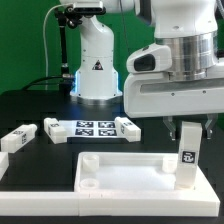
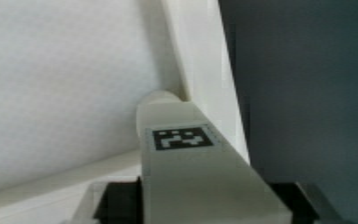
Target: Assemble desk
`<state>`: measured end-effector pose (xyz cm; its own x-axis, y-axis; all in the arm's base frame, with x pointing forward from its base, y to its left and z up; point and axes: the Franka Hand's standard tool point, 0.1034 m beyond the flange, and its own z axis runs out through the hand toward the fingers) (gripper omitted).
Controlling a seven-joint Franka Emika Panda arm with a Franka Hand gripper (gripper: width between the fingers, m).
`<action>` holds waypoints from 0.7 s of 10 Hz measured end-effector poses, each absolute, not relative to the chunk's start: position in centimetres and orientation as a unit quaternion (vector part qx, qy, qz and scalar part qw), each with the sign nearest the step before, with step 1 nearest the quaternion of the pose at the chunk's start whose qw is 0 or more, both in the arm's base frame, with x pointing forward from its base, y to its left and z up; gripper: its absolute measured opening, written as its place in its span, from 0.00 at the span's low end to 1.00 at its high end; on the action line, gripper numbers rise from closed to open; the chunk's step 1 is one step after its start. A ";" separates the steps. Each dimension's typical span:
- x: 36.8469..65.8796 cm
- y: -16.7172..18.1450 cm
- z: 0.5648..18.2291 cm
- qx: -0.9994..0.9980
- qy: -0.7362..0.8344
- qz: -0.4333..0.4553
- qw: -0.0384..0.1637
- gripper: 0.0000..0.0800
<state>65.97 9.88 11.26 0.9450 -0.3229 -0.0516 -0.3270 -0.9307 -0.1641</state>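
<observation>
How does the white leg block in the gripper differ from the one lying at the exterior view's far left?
The white plastic leg block in the gripper stands upright; the loose white leg block lies flat. The upright one is between the closing fingers over the white tray-like desk top; the loose one rests free on the black table. Both bear black-and-white tags.

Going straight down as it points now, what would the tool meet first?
Likely the white plastic tray-like desk top: the tagged white block leg the tool is closing on is at that top's corner, depth unclear.
</observation>
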 end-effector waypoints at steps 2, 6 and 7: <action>66.0 9.2 11.1 -0.960 0.268 0.017 0.084 0.38; 66.1 10.1 11.0 -0.787 0.602 0.069 0.115 0.37; 66.1 10.0 10.9 -0.758 0.637 0.068 0.121 0.37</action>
